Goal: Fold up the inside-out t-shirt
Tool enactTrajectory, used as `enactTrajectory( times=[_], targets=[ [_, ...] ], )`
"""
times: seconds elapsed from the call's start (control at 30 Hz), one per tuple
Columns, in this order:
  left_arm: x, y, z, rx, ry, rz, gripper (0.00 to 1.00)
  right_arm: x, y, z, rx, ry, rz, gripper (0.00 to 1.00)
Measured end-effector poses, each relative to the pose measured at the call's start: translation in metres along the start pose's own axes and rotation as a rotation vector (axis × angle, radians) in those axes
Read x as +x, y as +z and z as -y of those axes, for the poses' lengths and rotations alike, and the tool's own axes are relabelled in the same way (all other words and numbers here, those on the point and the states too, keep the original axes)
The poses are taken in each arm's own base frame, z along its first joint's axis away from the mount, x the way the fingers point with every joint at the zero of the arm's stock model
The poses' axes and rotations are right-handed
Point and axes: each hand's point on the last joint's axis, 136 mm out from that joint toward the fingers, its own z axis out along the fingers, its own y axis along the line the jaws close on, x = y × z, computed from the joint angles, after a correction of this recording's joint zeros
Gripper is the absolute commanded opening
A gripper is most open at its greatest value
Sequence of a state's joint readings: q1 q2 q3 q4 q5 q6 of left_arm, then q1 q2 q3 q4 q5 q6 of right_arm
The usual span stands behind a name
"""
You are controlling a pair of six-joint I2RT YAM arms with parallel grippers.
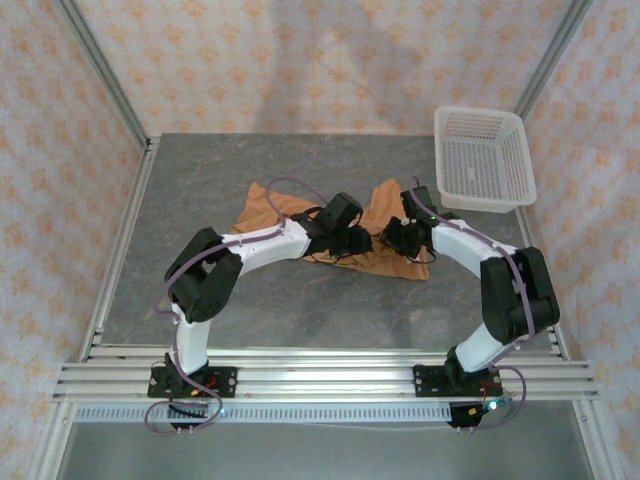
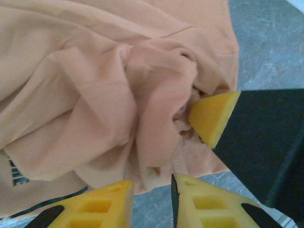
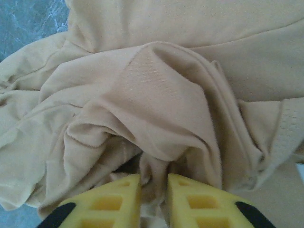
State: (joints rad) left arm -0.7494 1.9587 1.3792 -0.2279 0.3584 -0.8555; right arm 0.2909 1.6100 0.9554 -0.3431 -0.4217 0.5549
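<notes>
The inside-out t-shirt (image 1: 270, 205) lies bunched at the middle of the table, orange-tan, with both grippers down on its front middle. My left gripper (image 1: 352, 243) is open; in its wrist view (image 2: 152, 183) bare table shows between the yellow fingers and the shirt's crumpled hem (image 2: 156, 118) sits just past the tips. A yellow fingertip (image 2: 213, 116) of the right gripper touches the same bunch from the right. My right gripper (image 1: 395, 240) is also open, and its wrist view (image 3: 154, 178) shows a loose fold of the shirt (image 3: 156, 95) lying between the parted fingers.
A white mesh basket (image 1: 485, 158) stands at the back right corner. The grey table (image 1: 300, 290) has bare surface in front of and behind the shirt. Patterned walls close off the back and sides. A dark print edge (image 2: 14, 173) peeks from under the cloth.
</notes>
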Motion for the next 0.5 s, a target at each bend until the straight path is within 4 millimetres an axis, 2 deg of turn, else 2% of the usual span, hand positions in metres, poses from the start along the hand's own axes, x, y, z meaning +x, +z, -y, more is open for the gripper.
enactTrajectory(
  times=[0.13, 0.27, 0.37, 0.43, 0.5],
  targets=[
    [0.001, 0.002, -0.013, -0.022, -0.017, -0.006, 0.28, -0.003, 0.006, -0.001, 0.014, -0.004, -0.002, 0.25],
    [-0.003, -0.001, -0.022, -0.032, -0.033, -0.002, 0.28, -0.005, 0.01, 0.002, 0.034, -0.01, 0.003, 0.01],
    [-0.008, -0.011, -0.03, -0.029, -0.051, 0.011, 0.28, -0.007, 0.007, 0.002, 0.047, -0.014, 0.003, 0.0],
    [-0.016, -0.019, -0.04, -0.037, -0.073, 0.028, 0.28, -0.009, 0.002, 0.0, 0.053, -0.031, 0.006, 0.0],
    [-0.028, -0.028, -0.059, -0.054, -0.11, 0.052, 0.28, -0.009, -0.013, -0.003, 0.055, -0.055, 0.021, 0.0]
  ],
)
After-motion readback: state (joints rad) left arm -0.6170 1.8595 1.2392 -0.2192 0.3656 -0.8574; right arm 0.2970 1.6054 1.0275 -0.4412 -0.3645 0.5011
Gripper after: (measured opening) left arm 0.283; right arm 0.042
